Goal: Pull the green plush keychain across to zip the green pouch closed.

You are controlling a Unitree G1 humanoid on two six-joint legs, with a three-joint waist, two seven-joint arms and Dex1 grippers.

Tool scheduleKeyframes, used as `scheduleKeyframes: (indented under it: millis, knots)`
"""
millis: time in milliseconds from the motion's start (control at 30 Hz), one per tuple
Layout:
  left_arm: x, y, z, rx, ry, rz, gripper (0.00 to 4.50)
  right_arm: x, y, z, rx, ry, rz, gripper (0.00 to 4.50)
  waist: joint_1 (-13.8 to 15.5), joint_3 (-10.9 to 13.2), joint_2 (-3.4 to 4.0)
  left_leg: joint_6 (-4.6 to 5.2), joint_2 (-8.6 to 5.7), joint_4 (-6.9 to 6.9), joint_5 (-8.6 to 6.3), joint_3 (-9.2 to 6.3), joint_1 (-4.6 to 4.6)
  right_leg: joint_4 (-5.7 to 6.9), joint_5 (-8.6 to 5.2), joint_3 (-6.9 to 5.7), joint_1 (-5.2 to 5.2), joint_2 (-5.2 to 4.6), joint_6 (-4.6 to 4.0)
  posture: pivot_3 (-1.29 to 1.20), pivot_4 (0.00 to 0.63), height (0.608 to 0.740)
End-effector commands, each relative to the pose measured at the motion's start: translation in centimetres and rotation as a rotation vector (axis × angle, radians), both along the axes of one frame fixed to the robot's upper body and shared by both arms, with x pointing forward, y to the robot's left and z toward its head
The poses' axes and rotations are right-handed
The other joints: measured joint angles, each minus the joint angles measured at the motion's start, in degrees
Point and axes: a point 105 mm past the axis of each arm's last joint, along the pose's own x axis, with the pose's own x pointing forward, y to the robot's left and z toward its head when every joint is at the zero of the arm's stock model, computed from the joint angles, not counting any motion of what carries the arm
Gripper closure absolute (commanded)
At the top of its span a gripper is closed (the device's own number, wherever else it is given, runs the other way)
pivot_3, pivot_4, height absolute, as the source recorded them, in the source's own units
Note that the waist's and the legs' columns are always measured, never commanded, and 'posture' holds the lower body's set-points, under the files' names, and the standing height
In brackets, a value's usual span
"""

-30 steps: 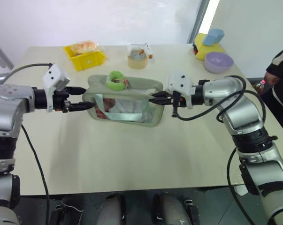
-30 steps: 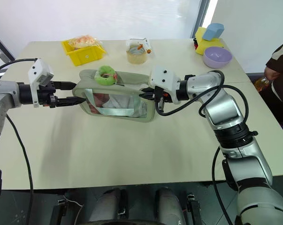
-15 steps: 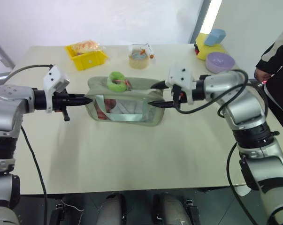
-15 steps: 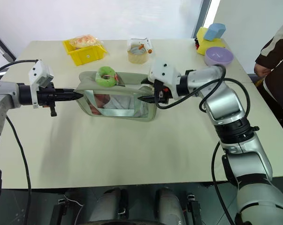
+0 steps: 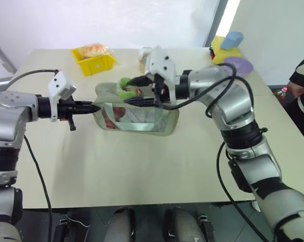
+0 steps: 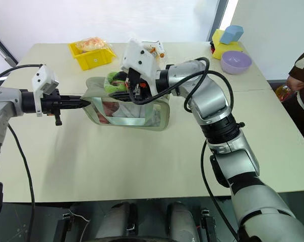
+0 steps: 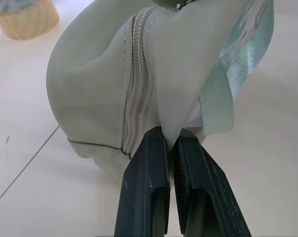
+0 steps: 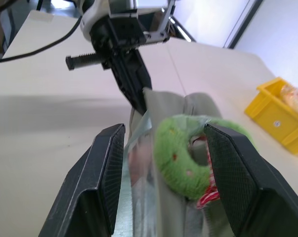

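The green pouch (image 5: 136, 120) lies mid-table, its clear window facing me and its teal strap (image 7: 223, 94) hanging down its left end. My left gripper (image 5: 94, 107) is shut on the fabric at that end, beside the zipper track (image 7: 133, 98). The green plush keychain (image 8: 183, 155) sits on the pouch's top near the left end. My right gripper (image 8: 164, 131) reaches in over the pouch from the right and stands open, one finger on each side of the plush (image 5: 124, 88). Whether a finger touches it is unclear.
A yellow bin (image 5: 94, 63) with a snack pack stands at the back left. Behind my right arm is a round container (image 6: 154, 50). A purple bowl (image 6: 236, 61) and yellow and blue items (image 6: 225, 40) sit back right. A person (image 5: 303, 75) stands at the right edge.
My right gripper opened, let go of the pouch's right end and swung left over the pouch to the plush. My left gripper shut on the pouch's left end and stayed put.
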Motion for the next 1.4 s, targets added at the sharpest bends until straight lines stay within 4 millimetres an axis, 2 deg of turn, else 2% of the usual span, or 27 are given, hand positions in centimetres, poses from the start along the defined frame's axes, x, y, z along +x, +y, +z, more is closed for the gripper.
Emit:
scheduleKeyframes:
  millis: [33,200,300,333,400,433,533,733,900,1067,1133,1200,1300,1400]
  knots:
    - [-0.2,-0.3,0.7,0.01,-0.033,-0.017,4.5,-0.1,0.1,0.4,-0.004,-0.031,0.009,1.87,-0.06,0.0,0.0,0.0,0.0,0.0,0.0,0.0,0.0,0.0,0.0,0.0,0.0,0.0,0.0,0.0,0.15,0.739]
    - [-0.3,-0.2,0.6,0.009,-0.034,-0.011,4.5,0.1,0.4,0.2,-0.002,-0.021,0.008,1.87,-0.09,0.0,0.0,0.0,0.0,0.0,0.0,-0.02,0.0,0.0,0.0,0.0,0.0,0.01,0.0,0.0,0.15,0.739]
    - [-0.3,-0.3,0.6,0.008,-0.037,-0.01,4.5,0.4,0.7,0.2,0.011,-0.018,0.006,2.73,-0.04,0.0,0.0,0.0,0.0,0.0,0.0,-0.02,0.0,0.0,0.0,0.0,0.0,0.01,0.0,0.0,0.15,0.739]
    - [-0.3,-0.3,0.6,0.008,-0.038,-0.009,4.5,0.5,0.7,0.2,0.013,-0.019,0.004,3.13,-0.04,0.0,0.0,0.0,0.0,0.0,0.0,-0.02,0.0,0.0,0.0,0.0,0.0,0.01,0.0,0.0,0.15,0.739]
    - [-0.2,-0.3,0.6,0.007,-0.041,-0.009,4.5,0.8,0.6,0.1,0.011,-0.024,-0.008,4.24,-0.05,0.0,0.0,0.0,0.0,0.0,0.0,-0.01,0.0,0.0,0.0,0.0,0.0,0.01,0.0,0.0,0.15,0.739]
    - [-0.2,-0.4,0.6,0.007,-0.042,-0.009,4.5,1.0,0.5,0.0,0.009,-0.024,-0.016,4.44,-0.05,0.0,0.0,0.0,0.0,0.0,0.0,-0.02,0.0,0.0,0.0,0.0,0.0,0.01,0.0,0.0,0.15,0.739]
    - [0.0,-0.5,0.7,0.004,-0.044,-0.008,4.5,1.4,0.0,0.2,0.012,-0.031,-0.041,4.44,-0.05,0.0,0.0,0.0,0.0,0.0,0.0,-0.02,0.0,0.0,0.0,0.0,0.0,0.01,0.0,0.0,0.15,0.739]
    - [0.0,-0.5,0.6,0.002,-0.046,-0.006,4.5,1.0,-3.2,3.0,0.041,-0.06,-0.105,4.44,0.15,0.0,0.0,0.0,-0.01,0.0,0.0,-0.03,-0.01,0.0,0.0,0.0,0.02,-0.02,0.0,0.0,0.15,0.739]
    - [-0.2,-0.2,0.0,0.002,-0.027,0.004,4.5,1.4,-9.7,6.6,0.048,-0.132,-0.364,4.44,0.24,0.01,0.01,0.01,-0.01,0.0,0.0,-0.04,-0.01,-0.01,0.0,-0.01,0.01,-0.02,0.0,0.0,0.15,0.739]
    - [-0.3,-0.2,-0.7,0.002,-0.008,0.01,4.5,1.7,-14.2,7.3,-0.003,-0.197,-0.586,4.44,0.08,-0.01,0.03,0.05,-0.02,-0.01,-0.03,-0.01,0.02,-0.03,0.0,0.01,0.01,-0.03,0.0,0.0,0.15,0.739]
    - [-0.2,-0.2,-0.9,-0.003,-0.004,0.014,4.5,2.1,-16.4,6.3,-0.069,-0.233,-0.685,4.44,0.23,-0.01,0.02,0.07,-0.02,-0.02,-0.04,0.01,0.02,-0.04,0.0,0.0,0.01,-0.02,0.0,0.0,0.15,0.739]
    - [-0.1,-0.4,-0.9,-0.01,-0.001,0.015,4.5,2.4,-18.8,4.0,-0.186,-0.26,-0.786,4.44,0.5,-0.01,0.02,0.06,-0.03,0.0,-0.04,0.02,0.01,-0.04,0.0,0.01,0.02,-0.04,0.0,0.0,0.15,0.739]
    - [0.0,-0.5,-1.0,-0.014,0.001,0.014,4.5,2.6,-20.5,1.2,-0.284,-0.254,-0.838,4.44,0.95,-0.03,0.01,0.07,-0.06,0.02,-0.04,0.08,0.01,-0.09,0.0,0.03,0.04,-0.07,0.0,0.0,0.15,0.739]
    - [0.1,-0.9,-1.0,-0.021,0.005,0.009,4.5,3.1,-21.9,-2.8,-0.299,-0.174,-0.903,4.44,1.19,-0.05,0.04,0.07,-0.05,0.01,-0.04,0.08,0.04,-0.07,0.0,0.03,0.03,-0.05,0.0,0.0,0.15,0.739]
